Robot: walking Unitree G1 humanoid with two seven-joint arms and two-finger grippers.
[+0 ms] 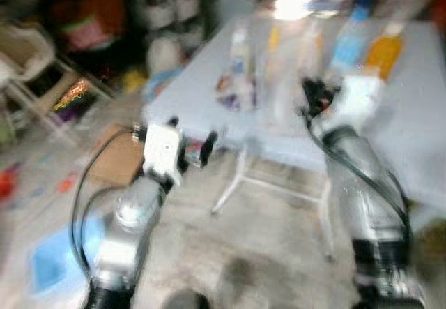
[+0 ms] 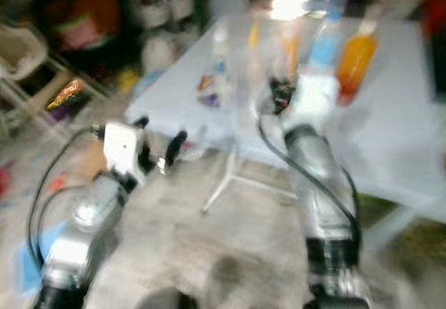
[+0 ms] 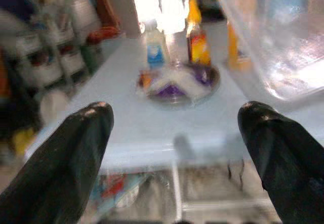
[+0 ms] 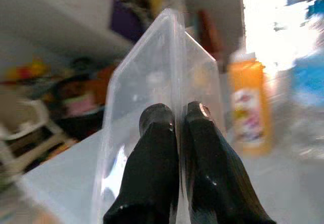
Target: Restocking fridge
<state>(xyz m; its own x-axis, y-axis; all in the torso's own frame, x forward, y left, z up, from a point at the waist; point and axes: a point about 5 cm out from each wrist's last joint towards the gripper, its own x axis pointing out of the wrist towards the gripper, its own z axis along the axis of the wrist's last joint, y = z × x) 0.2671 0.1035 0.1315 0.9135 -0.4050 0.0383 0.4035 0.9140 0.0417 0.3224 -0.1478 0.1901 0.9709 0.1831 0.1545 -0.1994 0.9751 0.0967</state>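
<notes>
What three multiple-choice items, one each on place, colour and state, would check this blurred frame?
1. Where does the orange bottle stand?
A. on the pale table
B. on the floor
C. in the left claw

2. What colour are the claw fingers?
A. white
B. black
C. red

3. How is the right claw?
A. wide open over the floor
B. holding a spoon
C. pinched on the wall of the clear plastic container

Answers: 1 A, the bottle rests on the tabletop in the head views. 2 B, both wrist views show dark black fingers. 3 C, the right wrist view shows its fingers closed either side of the clear wall, while the left claw is spread open.
</notes>
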